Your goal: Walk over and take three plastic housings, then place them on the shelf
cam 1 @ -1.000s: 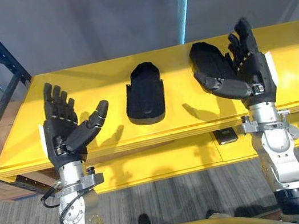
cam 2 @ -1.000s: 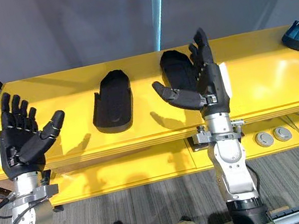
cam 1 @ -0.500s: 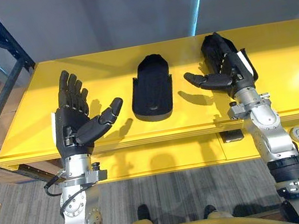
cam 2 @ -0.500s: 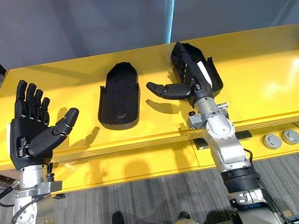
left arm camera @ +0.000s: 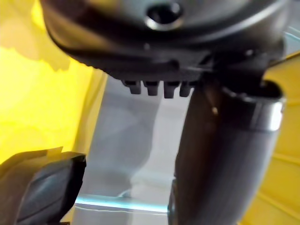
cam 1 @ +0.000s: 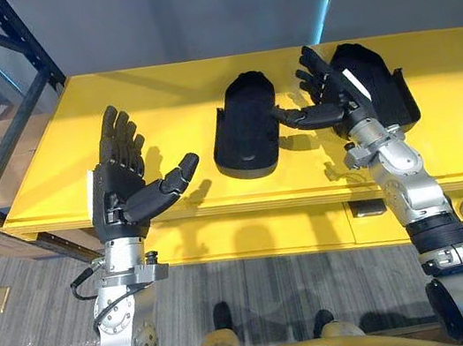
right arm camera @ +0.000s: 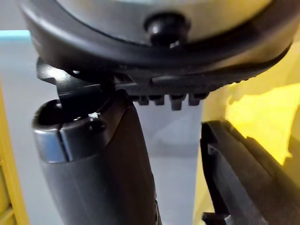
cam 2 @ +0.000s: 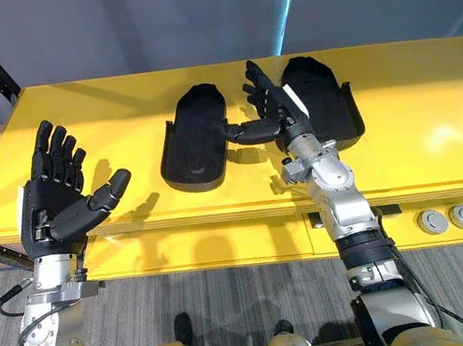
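- Two black plastic shells lie open side up on the yellow table [cam 1: 155,97], the left housing [cam 1: 246,126] near the right housing [cam 1: 379,93].
- The right hand [cam 1: 326,98] sits between them with fingers straight and slightly spread. Its thumb juts toward the left housing, and contact cannot be told.
- The left hand [cam 1: 118,188] hovers at the front edge, fingers splayed and empty.
- Risk: closing from here, the thumb could shove the left housing, or flat fingers could slide the right one away.

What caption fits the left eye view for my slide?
Open right hand between the left housing and right housing on the yellow table; open left hand raised aside.
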